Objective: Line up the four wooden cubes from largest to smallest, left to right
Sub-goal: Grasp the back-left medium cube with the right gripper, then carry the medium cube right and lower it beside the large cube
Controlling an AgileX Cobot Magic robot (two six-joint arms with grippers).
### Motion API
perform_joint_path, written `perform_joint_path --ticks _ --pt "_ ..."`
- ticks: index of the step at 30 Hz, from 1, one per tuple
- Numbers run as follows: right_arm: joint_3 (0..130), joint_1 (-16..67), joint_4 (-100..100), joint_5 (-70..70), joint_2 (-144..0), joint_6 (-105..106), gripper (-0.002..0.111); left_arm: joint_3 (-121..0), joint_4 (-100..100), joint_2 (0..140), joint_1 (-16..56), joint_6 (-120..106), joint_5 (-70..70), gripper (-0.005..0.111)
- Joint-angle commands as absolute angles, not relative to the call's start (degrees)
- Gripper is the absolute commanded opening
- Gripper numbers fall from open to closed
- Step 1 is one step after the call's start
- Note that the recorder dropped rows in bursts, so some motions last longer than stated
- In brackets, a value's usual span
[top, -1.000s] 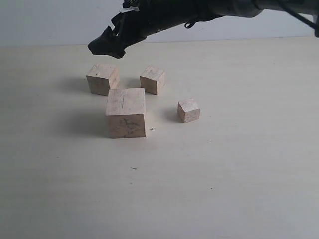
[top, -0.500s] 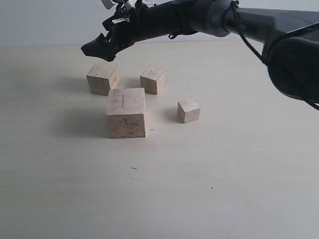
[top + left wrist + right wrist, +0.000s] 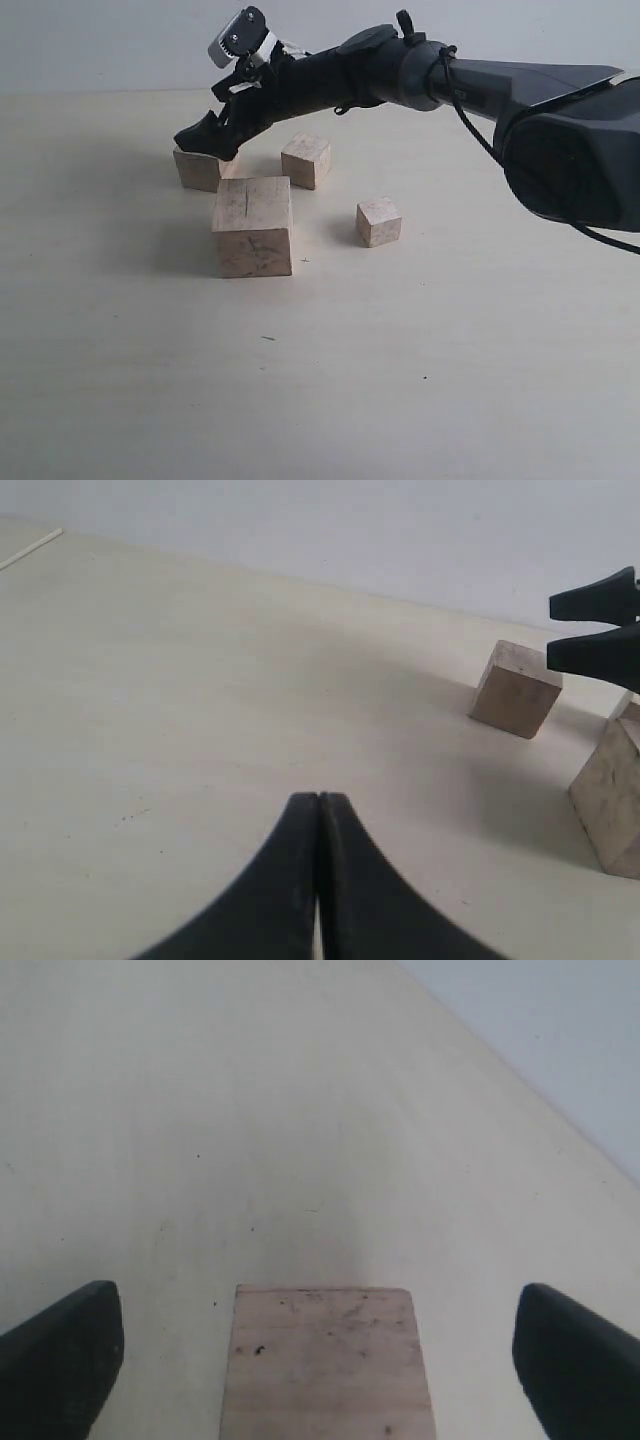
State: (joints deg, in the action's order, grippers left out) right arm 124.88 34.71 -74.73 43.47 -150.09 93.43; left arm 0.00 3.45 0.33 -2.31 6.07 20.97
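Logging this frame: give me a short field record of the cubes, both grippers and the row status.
right gripper: open, poised over back-left cube, not gripping it
left gripper: shut, empty
largest cube: front, crack on top
back-middle cube: free
smallest cube: free, rightmost
row: not yet lined up

Exterior view: my right gripper [image 3: 206, 139] masks part of the top of the rear-left cube [image 3: 197, 170]. Right wrist view: I see that cube's near part cropped by the frame edge. Left wrist view: the largest cube [image 3: 610, 800] is likewise cropped.
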Motion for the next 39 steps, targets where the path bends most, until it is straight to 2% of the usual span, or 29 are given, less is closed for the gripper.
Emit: perform_joint_path --ticks 1,17,19,21,22,23,24,25,26,28,29,34,39 --pt "125.48 34.67 -74.43 43.19 -150.35 94.02 0.100 0.00 3.61 0.00 -2.05 6.20 20.48 0.000" --pt "125.48 34.67 -73.48 41.69 -153.97 94.92 0.100 0.00 3.61 0.00 -2.05 6.20 20.48 0.000" --pt "125.48 34.67 -73.48 41.55 -153.97 94.92 0.093 0.00 3.61 0.00 -2.05 6.20 20.48 0.000" --pt "125.48 34.67 -73.48 41.56 -153.97 94.92 0.081 0.00 3.61 0.00 -2.05 6.20 20.48 0.000" --pt "125.48 34.67 -73.48 41.56 -153.97 94.92 0.067 0.00 3.61 0.00 -2.05 6.20 20.48 0.000" --pt "125.48 34.67 -73.48 41.56 -153.97 94.92 0.058 0.00 3.61 0.00 -2.05 6.20 20.48 0.000" --pt "125.48 34.67 -73.48 41.67 -153.97 94.51 0.041 0.00 3.61 0.00 -2.05 6.20 20.48 0.000" --pt "125.48 34.67 -73.48 41.67 -153.97 94.29 0.032 0.00 3.61 0.00 -2.05 6.20 20.48 0.000" --pt "125.48 34.67 -73.48 42.07 -153.68 94.29 0.019 0.00 3.61 0.00 -2.05 6.20 20.48 0.000" --pt "125.48 34.67 -73.31 42.07 -152.45 94.29 0.003 0.00 3.61 0.00 -2.05 6.20 20.48 0.000" --pt "125.48 34.67 -73.31 42.07 -151.17 94.29 0.000 0.00 3.61 0.00 -2.05 6.20 20.48 0.000" --pt "125.48 34.67 -71.90 47.13 -144.66 92.63 0.000 0.00 3.61 0.00 -2.05 6.20 20.48 0.000" --pt "125.48 34.67 -52.72 58.88 -138.06 80.48 0.000 0.00 3.61 0.00 -2.05 6.20 20.48 0.000"
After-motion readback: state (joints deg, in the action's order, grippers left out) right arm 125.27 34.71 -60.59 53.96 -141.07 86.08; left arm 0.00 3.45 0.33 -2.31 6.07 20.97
